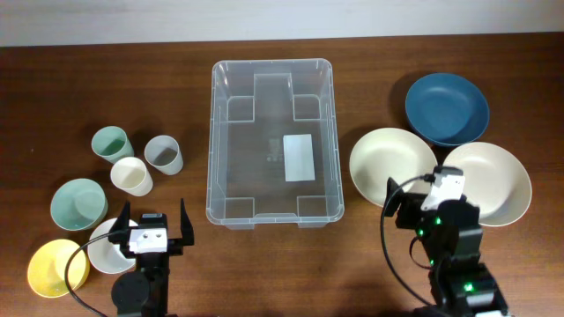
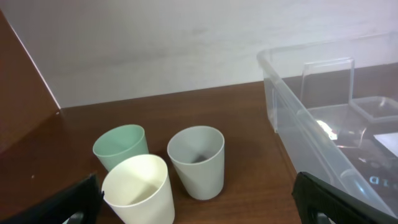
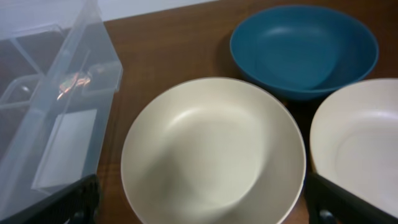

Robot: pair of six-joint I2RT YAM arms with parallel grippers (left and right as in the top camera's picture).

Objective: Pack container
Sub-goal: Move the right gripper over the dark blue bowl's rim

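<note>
The clear plastic container (image 1: 214, 132) stands in the middle of the table with only a white label (image 1: 299, 157) on its base. My left gripper (image 1: 153, 220) is open near the front edge, left of the container, with nothing between its fingers. In the left wrist view the left gripper (image 2: 196, 205) faces a cream cup (image 2: 138, 190), a grey cup (image 2: 197, 160) and a green cup (image 2: 120, 145). My right gripper (image 1: 425, 198) is open and holds nothing, over the near rim of a cream bowl (image 1: 392, 167). In the right wrist view the right gripper (image 3: 202, 202) straddles that cream bowl (image 3: 211, 152).
A blue bowl (image 1: 447, 107) and a second cream bowl (image 1: 489, 183) lie at the right. At the front left sit a green bowl (image 1: 78, 203), a white bowl (image 1: 110, 246) and a yellow bowl (image 1: 55, 267). The container's wall (image 3: 56, 124) is left of the right gripper.
</note>
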